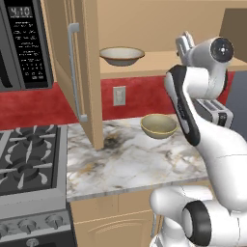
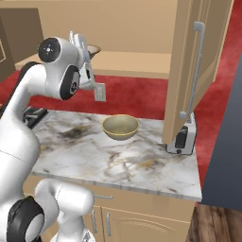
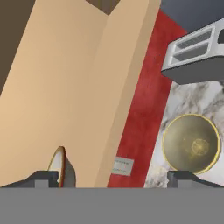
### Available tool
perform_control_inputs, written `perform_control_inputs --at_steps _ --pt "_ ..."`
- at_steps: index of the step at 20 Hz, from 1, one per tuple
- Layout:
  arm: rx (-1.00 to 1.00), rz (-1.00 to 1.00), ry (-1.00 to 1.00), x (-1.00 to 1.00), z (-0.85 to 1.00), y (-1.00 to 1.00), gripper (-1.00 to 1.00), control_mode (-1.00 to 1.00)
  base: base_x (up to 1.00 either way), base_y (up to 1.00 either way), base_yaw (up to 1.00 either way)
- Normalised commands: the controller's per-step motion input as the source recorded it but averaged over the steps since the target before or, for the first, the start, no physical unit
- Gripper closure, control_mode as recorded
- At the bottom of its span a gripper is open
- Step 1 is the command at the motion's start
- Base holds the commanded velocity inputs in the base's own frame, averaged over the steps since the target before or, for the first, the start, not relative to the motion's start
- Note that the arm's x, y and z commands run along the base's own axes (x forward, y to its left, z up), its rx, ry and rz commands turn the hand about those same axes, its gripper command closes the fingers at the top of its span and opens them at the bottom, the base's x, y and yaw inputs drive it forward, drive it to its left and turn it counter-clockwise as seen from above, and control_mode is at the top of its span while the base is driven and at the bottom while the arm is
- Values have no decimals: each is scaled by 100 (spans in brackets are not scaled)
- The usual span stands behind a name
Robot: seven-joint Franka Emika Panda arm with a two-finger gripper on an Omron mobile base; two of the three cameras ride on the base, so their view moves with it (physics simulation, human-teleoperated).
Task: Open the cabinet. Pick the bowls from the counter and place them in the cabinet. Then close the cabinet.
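Open tan wooden wall cabinet (image 1: pixel 87 72): wide shallow beige bowl (image 1: pixel 121 55) on bottom board. Deeper beige bowl (image 2: pixel 121 126) on white marble bench (image 2: pixel 118 160). Gripper (image 3: pixel 113 177): open, empty.

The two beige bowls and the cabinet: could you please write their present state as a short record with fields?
cabinet: light tan wooden wall cabinet, both doors open
shelved bowl: wide shallow beige ceramic bowl on the cabinet floor
counter bowl: deeper beige bowl upright on the white marble-look counter
pincer: pincer open, empty, raised near the cabinet opening
nearby: silver toaster beside the right door
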Motion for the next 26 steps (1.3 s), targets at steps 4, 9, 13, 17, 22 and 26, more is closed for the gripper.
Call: perform_control_inputs --at_steps 4,9,13,17,22,26 --pt "-5 0 4 -96 -44 -66 -100 -100 0 0 0" --pt "-10 0 10 -74 -59 -54 -100 -100 0 0 0" --pt "-9 0 8 -47 -53 -37 -100 -100 0 0 0" --pt "0 0 0 -6 -13 -11 -100 -100 0 0 0" --pt "-1 1 1 0 -31 -9 -100 -100 0 0 0" --pt "-7 1 11 7 -38 0 -100 -100 0 0 0"
